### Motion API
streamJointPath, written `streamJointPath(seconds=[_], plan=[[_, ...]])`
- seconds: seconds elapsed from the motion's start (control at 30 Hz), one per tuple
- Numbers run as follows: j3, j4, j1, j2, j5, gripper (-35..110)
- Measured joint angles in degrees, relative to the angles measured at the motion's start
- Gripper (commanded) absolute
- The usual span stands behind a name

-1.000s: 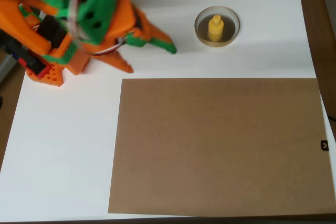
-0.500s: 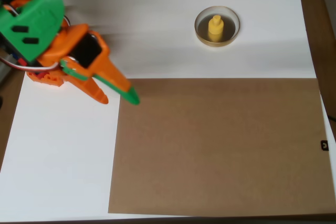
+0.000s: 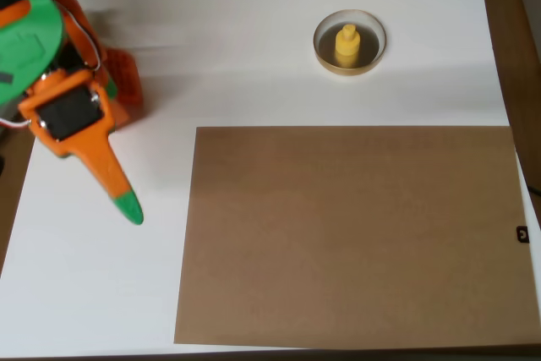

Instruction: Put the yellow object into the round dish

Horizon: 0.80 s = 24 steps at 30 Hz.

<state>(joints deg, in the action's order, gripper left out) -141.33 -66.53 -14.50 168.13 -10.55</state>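
yellow object (image 3: 347, 44) stands upright inside round dish (image 3: 350, 41), same as second ago. gripper (image 3: 128, 206) has swung away to left side, now over white table (image 3: 254, 40), well apart from dish. fingers part open, holding nothing. task looks done; arm retreating.

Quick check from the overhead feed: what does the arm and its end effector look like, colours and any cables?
The arm is 3D-printed plastic in bright orange and green: a green upper shell with a dark slot, and orange housings around a black motor block. Thin white and red cables run beside the housings. The end effector is a long tapered orange finger ending in a rounded green tip.
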Motion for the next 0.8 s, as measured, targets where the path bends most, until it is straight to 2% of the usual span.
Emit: streamJointPath(seconds=[0.3,0.53,0.8], plan=[[-11.7,7.7,-5.8,4.8,6.8,25],[-20.7,7.6,-6.2,15.8,7.3,25],[-25.0,8.3,-7.6,17.8,6.9,25]])
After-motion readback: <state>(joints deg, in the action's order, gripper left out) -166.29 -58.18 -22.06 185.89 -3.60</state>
